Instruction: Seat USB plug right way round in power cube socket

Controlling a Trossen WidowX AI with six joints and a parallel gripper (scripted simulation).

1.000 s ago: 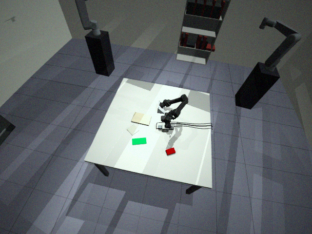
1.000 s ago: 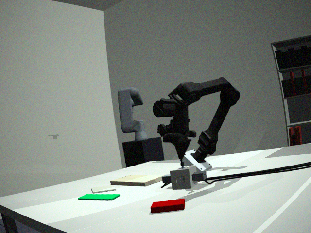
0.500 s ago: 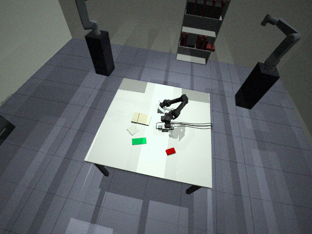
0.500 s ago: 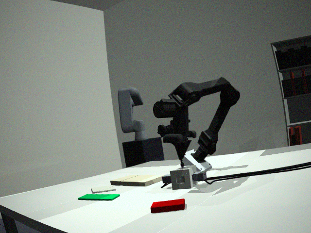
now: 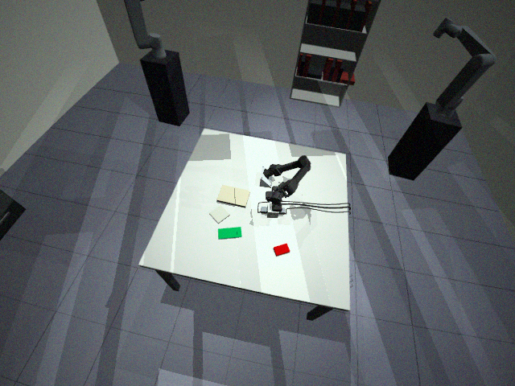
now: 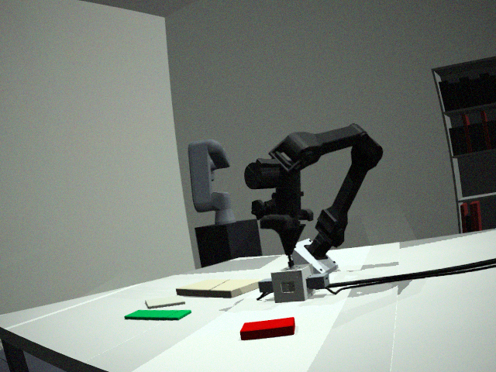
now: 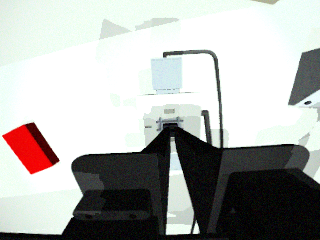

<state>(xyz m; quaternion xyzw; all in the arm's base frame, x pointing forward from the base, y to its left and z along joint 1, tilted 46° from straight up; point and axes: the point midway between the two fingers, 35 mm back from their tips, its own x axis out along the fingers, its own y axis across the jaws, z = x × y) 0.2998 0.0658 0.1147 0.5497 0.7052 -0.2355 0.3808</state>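
Note:
The grey power cube (image 6: 282, 297) stands upright on the table, with its top face showing in the wrist view (image 7: 192, 111). My gripper (image 6: 290, 262) (image 7: 171, 131) points straight down over the cube's top and is shut on the USB plug (image 7: 170, 125), a small dark piece at the fingertips. The plug is at the socket on the cube's top; the fingers cover most of it, and how deep it sits and which way round it faces cannot be told. In the top view the arm hides the plug.
Plugs (image 6: 317, 280) (image 7: 166, 73) sit in the cube's sides, and black cables (image 5: 315, 205) (image 6: 384, 277) run to the table's right edge. A red block (image 5: 281, 249) (image 6: 267, 328) (image 7: 30, 148), a green slab (image 5: 229, 232) (image 6: 157, 315), a cream tile (image 5: 219, 215) and a beige board (image 5: 226, 194) lie around it.

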